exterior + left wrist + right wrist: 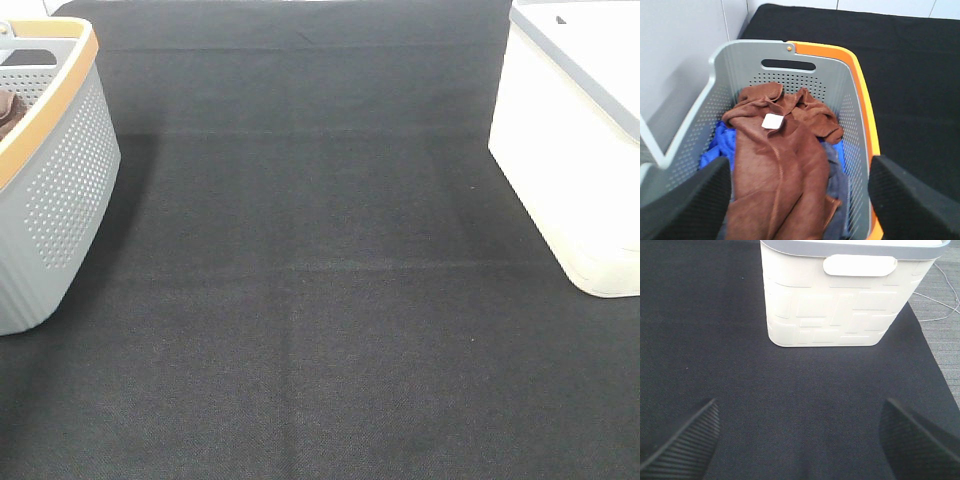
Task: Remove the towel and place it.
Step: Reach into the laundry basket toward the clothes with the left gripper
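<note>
Jaws on the left gripper (800, 165) stand spread wide, holding and touching nothing. They hang over one end of the grey basket (790, 75) with the orange rim, one finger to either side of its opening. The towel (777, 160) lies crumpled on top of the pile inside that basket. It is reddish-brown, with its small white tag (773, 121) facing up. One end is bunched against the perforated wall below the handle slot. A blue cloth (720, 142) and a darker grey cloth (837, 190) show from under it.

The right gripper (800, 410) also has its jaws spread wide with nothing in them. It hangs above the black desk (320, 300), facing the white bin (835, 305) and well apart from it.

In the high view the basket stands at the left edge and the bin at the right, with a broad stretch of black desk between them. A pale wall rises just beside the basket. Past the bin the desk ends at a straight edge, with thin cables (945, 295) on the grey floor beyond.
</note>
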Controlling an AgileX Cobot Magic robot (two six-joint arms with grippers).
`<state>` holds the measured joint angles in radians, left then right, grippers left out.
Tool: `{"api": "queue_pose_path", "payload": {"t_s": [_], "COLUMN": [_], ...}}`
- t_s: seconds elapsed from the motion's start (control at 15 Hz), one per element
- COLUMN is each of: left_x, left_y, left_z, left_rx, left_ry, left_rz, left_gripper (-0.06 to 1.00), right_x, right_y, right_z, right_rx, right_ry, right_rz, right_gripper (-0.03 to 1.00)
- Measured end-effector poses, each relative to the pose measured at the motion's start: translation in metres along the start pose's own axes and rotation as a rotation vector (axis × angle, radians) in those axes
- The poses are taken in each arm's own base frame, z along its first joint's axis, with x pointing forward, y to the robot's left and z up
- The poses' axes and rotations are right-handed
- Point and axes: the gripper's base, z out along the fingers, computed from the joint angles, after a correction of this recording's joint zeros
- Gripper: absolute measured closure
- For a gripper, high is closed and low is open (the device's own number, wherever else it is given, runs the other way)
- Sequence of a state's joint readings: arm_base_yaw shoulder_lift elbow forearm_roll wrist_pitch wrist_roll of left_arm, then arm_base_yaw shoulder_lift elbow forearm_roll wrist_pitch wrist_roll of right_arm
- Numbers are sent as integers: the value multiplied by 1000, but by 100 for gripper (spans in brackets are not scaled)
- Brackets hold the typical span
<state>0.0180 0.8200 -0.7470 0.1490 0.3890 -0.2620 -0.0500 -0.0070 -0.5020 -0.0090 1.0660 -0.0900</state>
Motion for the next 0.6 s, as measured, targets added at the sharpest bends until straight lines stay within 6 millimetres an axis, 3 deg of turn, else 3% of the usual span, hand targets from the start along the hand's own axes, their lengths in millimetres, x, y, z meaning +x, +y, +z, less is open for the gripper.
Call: {"api": "queue_pose_path", "payload": {"t_s": [0.4,0.6], "left_x": [-12,-29], "left_y": [-8,-12], "left_z": [90,134], "left_rx": [1,-15], "left_ry": [98,147], "left_rz": [-100,-116], "left_gripper": [25,25], "right_x": [0,0], "right_y": [0,0], "right_z": [0,0], "right_rx": [0,0], "right_ry": [0,0], "right_rz": [0,0], "right_gripper": [15,15]}}
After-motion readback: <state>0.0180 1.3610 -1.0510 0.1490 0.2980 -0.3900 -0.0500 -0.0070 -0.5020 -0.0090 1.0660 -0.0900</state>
